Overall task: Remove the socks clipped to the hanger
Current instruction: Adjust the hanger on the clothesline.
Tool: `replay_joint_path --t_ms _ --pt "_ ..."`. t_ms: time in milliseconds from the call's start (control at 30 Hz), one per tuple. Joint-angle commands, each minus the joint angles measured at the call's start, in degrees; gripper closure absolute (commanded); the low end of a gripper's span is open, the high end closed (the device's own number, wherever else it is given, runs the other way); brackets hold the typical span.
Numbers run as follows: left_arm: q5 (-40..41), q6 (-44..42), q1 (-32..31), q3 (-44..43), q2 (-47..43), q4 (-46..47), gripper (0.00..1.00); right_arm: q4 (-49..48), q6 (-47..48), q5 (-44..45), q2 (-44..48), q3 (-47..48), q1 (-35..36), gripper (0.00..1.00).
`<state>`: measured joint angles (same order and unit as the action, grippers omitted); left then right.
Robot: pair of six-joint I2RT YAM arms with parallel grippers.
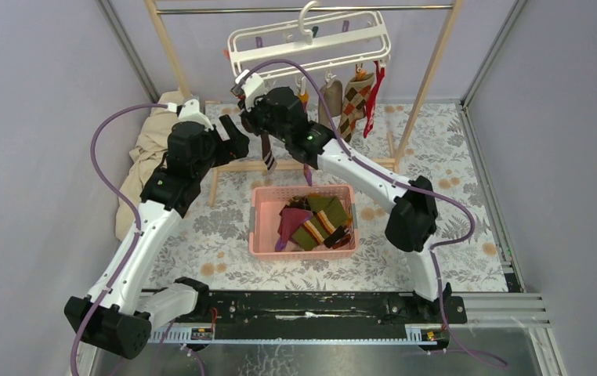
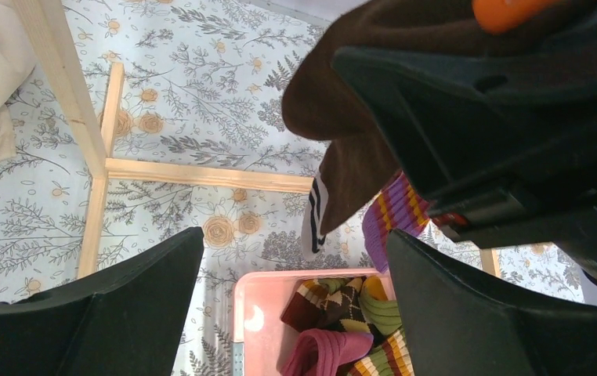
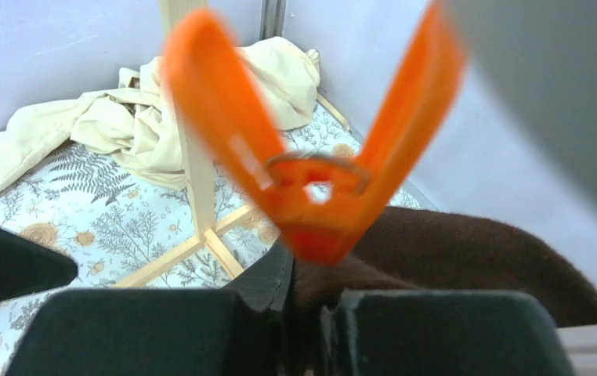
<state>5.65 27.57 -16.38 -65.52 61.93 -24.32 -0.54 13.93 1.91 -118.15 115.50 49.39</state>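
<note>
The white hanger (image 1: 311, 43) hangs from the rail at the back, with a brown, an argyle (image 1: 354, 102) and a red sock (image 1: 374, 94) clipped at its right. My right gripper (image 1: 250, 98) is under its left side, shut on a dark brown sock (image 1: 267, 153) whose striped cuff dangles. In the right wrist view the jaws (image 3: 311, 313) pinch that brown sock (image 3: 468, 258) just below an orange clip (image 3: 311, 180). My left gripper (image 1: 233, 131) is open beside it, holding nothing. Its view (image 2: 294, 243) looks down past the brown sock (image 2: 358, 157).
A pink basket (image 1: 258, 227) with several socks stands mid-table, its rim (image 2: 280, 278) under the left gripper. A beige cloth (image 1: 150, 149) lies heaped at the left. The wooden rack's posts (image 1: 171, 55) and floor bar (image 2: 201, 174) stand close to both grippers.
</note>
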Motion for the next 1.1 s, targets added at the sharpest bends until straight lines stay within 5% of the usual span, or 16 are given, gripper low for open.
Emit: replay_joint_path --t_ms 0,233,400,1067 --pt "1.24 0.46 0.34 0.34 -1.29 -0.67 0.06 -0.75 -0.78 -2.48 -2.33 6.26 -1.42 0.89" --pt "1.31 1.0 0.22 -0.04 -1.32 -1.19 0.06 -0.76 -4.56 -9.17 -4.99 10.28 -5.08 0.83" --pt "0.77 1.46 0.21 0.19 -1.48 -0.99 0.06 2.8 -5.41 -14.42 -4.27 11.1 -6.4 0.49" --pt "-2.85 2.88 -0.59 1.91 -4.32 0.1 0.07 -2.3 -12.1 -19.44 35.76 -30.13 -6.47 0.18"
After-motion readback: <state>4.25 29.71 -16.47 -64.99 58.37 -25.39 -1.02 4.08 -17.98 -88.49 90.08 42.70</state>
